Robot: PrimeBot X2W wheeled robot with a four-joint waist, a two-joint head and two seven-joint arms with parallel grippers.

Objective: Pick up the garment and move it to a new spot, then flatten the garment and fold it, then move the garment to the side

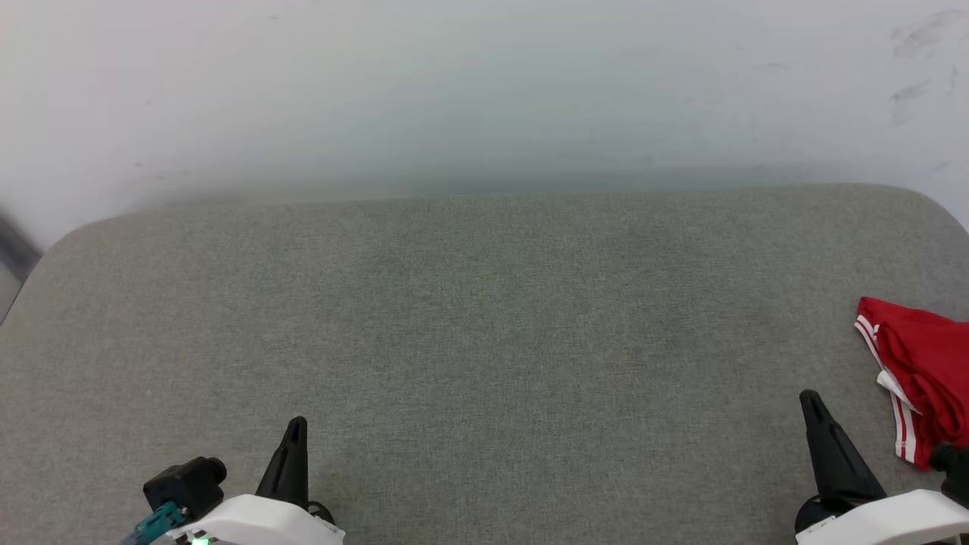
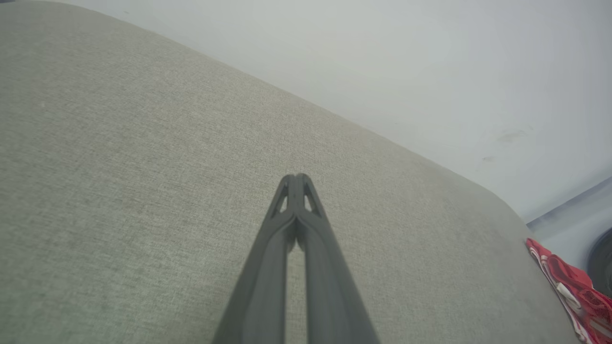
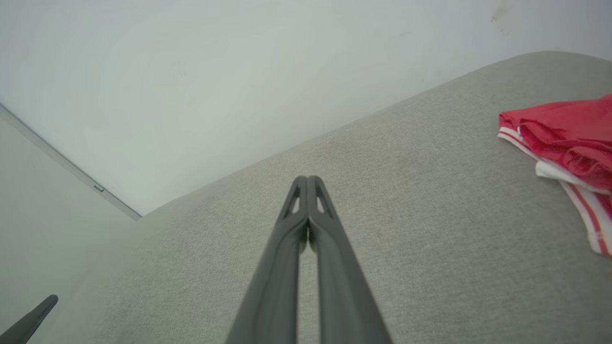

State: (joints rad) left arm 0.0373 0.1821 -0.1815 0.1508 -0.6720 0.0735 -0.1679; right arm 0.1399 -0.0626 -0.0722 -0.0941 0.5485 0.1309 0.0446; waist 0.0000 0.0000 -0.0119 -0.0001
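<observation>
The garment [image 1: 923, 363], red with red-white striped trim, lies crumpled at the far right edge of the grey padded surface [image 1: 484, 318]. It shows again as the garment [image 3: 569, 138] at the right of the right wrist view and the garment [image 2: 573, 291] at the lower right of the left wrist view. My right gripper [image 1: 811, 399] hovers just left of it, apart from the cloth, its jaws shut on nothing [image 3: 307, 179]. My left gripper [image 1: 297, 422] sits at the lower left, far from the cloth, also shut and empty [image 2: 295, 177].
A pale wall [image 1: 484, 91] rises behind the grey surface, whose back corners are rounded. A strip of darker floor [image 1: 11, 250] shows past the left corner. Bare fabric spreads between the two grippers.
</observation>
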